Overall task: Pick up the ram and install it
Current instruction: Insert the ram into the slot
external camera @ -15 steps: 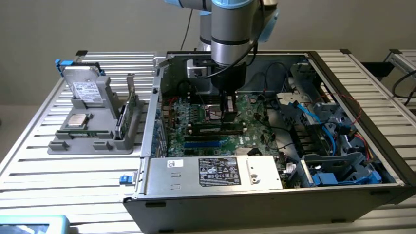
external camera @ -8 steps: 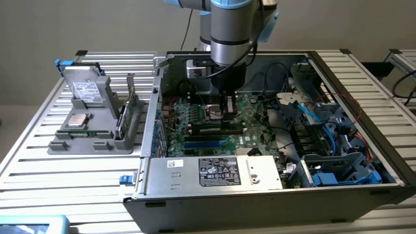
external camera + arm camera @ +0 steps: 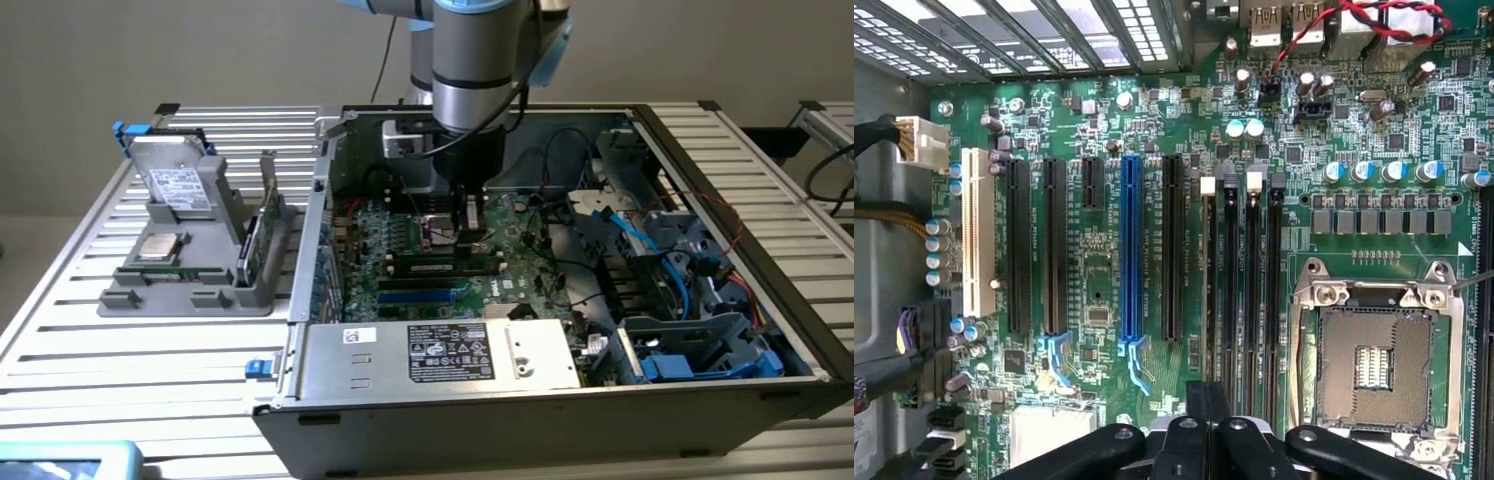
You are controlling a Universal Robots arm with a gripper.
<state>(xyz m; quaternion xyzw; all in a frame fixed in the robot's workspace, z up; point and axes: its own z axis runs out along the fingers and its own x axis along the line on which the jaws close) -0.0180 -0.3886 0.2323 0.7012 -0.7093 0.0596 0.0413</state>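
The ram point(image 3: 1207, 300), seen edge-on, is being gripped by the closed pincer point(image 3: 1208, 398) at the outer edge of the memory slots point(image 3: 1252, 290), away from the empty processor socket point(image 3: 1374, 365), inside the open computer case point(image 3: 400, 420).

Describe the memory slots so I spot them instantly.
On the motherboard, find the silver-framed processor socket. Between it and the blue slot sit the memory slots: narrow, black, packed together. Two carry white end clips, unlike the spaced-out expansion slots.

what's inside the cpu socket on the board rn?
No processor: the CPU socket sits empty, bare dark contact bed with a small pale patch at its centre, silver frame around it. One edge is covered by the gripper.
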